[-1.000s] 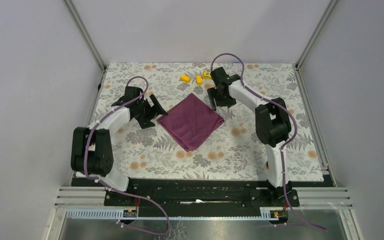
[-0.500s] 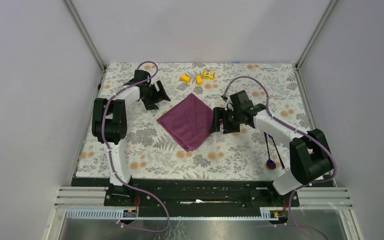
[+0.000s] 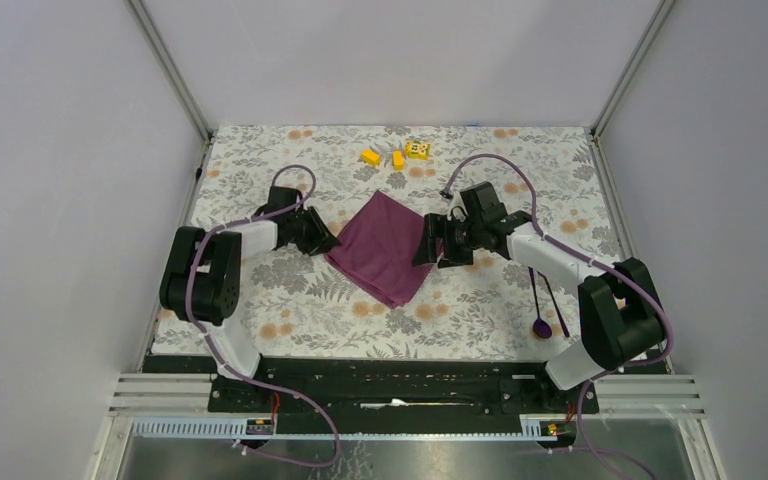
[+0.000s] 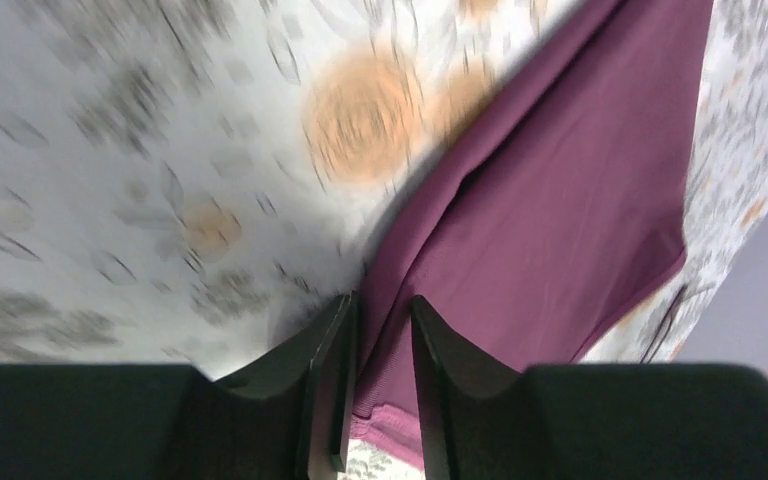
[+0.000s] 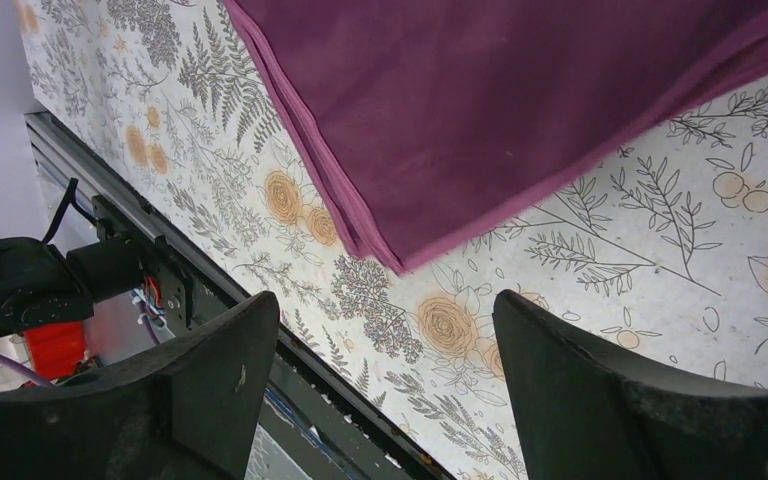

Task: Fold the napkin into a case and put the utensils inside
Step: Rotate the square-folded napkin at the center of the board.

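Observation:
The plum-purple napkin lies folded as a diamond on the floral tablecloth. My left gripper is low at its left corner. In the left wrist view its jaws are drawn close together with the napkin's edge between them. My right gripper hangs open at the napkin's right corner. In the right wrist view its wide jaws hold nothing, and the napkin fills the top. The utensils, a dark purple spoon and fork, lie at the right, partly under the right arm.
Three small yellow blocks sit at the back of the tablecloth, behind the napkin. Grey walls close in the sides and back. The black base rail runs along the near edge.
The left arm swung from the back left down to the napkin's left corner and its jaws closed there. The right arm came from near the yellow blocks to the napkin's right corner, uncovering the utensils.

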`<state>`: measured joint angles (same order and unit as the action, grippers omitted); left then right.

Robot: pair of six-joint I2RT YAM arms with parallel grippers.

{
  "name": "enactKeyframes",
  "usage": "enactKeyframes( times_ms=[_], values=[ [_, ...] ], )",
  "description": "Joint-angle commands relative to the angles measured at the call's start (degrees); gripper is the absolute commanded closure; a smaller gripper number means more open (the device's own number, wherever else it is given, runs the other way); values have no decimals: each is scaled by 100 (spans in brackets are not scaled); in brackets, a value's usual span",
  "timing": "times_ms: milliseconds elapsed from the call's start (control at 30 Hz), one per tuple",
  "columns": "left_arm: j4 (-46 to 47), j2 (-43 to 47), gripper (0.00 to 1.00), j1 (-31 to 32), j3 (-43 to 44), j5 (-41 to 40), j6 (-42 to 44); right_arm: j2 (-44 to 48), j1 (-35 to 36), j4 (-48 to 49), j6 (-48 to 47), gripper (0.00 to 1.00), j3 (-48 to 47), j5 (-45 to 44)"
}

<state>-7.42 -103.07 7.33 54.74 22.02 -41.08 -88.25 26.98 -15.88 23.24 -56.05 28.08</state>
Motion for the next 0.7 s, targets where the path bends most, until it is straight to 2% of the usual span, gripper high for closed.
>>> enactKeyframes(
  times_ms=[0, 100, 167, 233, 300, 333, 367, 433, 533, 667],
  values=[
    [50, 378, 69, 529, -1030, -61, -472, 232, 9, 147, 56, 14, 68, 95],
    [267, 1037, 70, 968, -1723, -147, -946, 257, 6, 147, 103, 14, 304, 7],
    [179, 1535, 66, 1164, -2079, -314, -1124, 303, 2, 142, 121, 14, 479, -54],
    [-137, 2081, 54, 1176, -2309, -557, -1106, 384, 8, 117, 143, 14, 648, -153],
    [-651, 2525, 38, 1165, -2248, -850, -842, 458, 2, 45, 211, 13, 801, -272],
    [-850, 2698, 37, 1165, -2200, -896, -750, 497, -9, 25, 259, 13, 874, -321],
    [-937, 2846, 37, 1171, -2187, -851, -675, 521, -38, -1, 330, 13, 954, -325],
    [-784, 2951, 39, 1193, -2208, -275, -643, 561, -183, 2, 499, 14, 1100, -216],
    [-453, 2682, 54, 1439, -2124, 326, -706, 629, -538, 88, 671, 17, 1297, 53],
    [-406, 2414, 61, 1957, -1842, 125, -680, 529, -902, 92, 610, 24, 1359, 380]
  ],
)
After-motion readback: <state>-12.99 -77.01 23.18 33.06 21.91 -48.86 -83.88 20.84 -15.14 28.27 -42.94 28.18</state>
